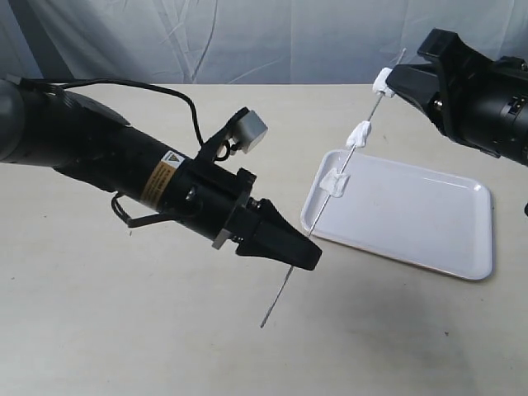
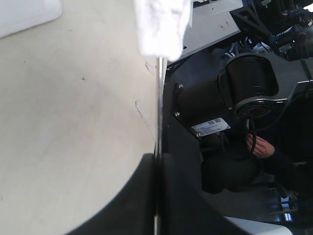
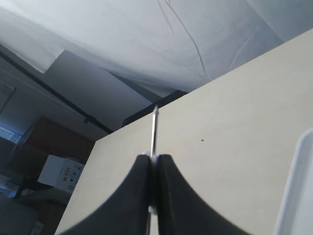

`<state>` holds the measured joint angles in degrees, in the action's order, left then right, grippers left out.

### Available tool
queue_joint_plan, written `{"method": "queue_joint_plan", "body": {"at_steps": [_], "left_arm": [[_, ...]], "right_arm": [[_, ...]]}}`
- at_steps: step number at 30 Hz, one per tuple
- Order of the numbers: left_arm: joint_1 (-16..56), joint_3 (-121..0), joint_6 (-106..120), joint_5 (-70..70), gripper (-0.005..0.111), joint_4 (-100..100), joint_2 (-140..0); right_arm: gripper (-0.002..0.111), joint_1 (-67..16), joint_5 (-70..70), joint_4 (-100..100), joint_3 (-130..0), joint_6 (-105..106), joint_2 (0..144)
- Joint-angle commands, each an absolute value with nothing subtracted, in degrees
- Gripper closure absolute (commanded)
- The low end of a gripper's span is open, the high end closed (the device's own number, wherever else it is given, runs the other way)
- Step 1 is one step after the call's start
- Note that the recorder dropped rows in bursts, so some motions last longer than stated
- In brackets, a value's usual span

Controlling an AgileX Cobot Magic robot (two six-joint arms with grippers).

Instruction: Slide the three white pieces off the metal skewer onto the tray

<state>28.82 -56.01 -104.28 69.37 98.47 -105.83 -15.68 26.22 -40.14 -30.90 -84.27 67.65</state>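
The metal skewer (image 1: 318,216) slants up from my left gripper (image 1: 302,252), which is shut on its lower part, toward my right gripper (image 1: 393,83). Three white pieces are threaded on it: the lowest (image 1: 337,183) over the tray's near corner, the middle one (image 1: 360,134) higher up, and the top one (image 1: 382,81), on which my right gripper is shut. The white tray (image 1: 412,216) lies flat on the table below. In the left wrist view the skewer (image 2: 159,107) rises from the shut jaws to a white piece (image 2: 161,24). In the right wrist view a white piece (image 3: 152,210) shows between the shut jaws, with the skewer (image 3: 155,128) poking beyond.
The beige table (image 1: 124,330) spreads round the tray. The skewer's lower tip (image 1: 264,323) hangs well above the tabletop, below my left gripper. A white sheet (image 1: 247,41) hangs behind the table. The tray's rim (image 3: 293,196) shows in the right wrist view.
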Motion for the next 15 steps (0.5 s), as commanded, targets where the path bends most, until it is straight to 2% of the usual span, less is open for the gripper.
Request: {"method": "queue_joint_plan", "body": {"at_steps": [1, 15], "left_arm": [[29.14, -55.86, -103.77, 69.96, 0.107, 99.95, -105.68], [29.14, -55.86, -103.32, 69.96, 0.107, 99.95, -105.68]], "right_arm": [[0.109, -15.3, 25.48, -34.46, -31.25, -79.99, 67.56], [0.109, -15.3, 25.31, -31.45, -31.25, -75.26, 67.56]]}}
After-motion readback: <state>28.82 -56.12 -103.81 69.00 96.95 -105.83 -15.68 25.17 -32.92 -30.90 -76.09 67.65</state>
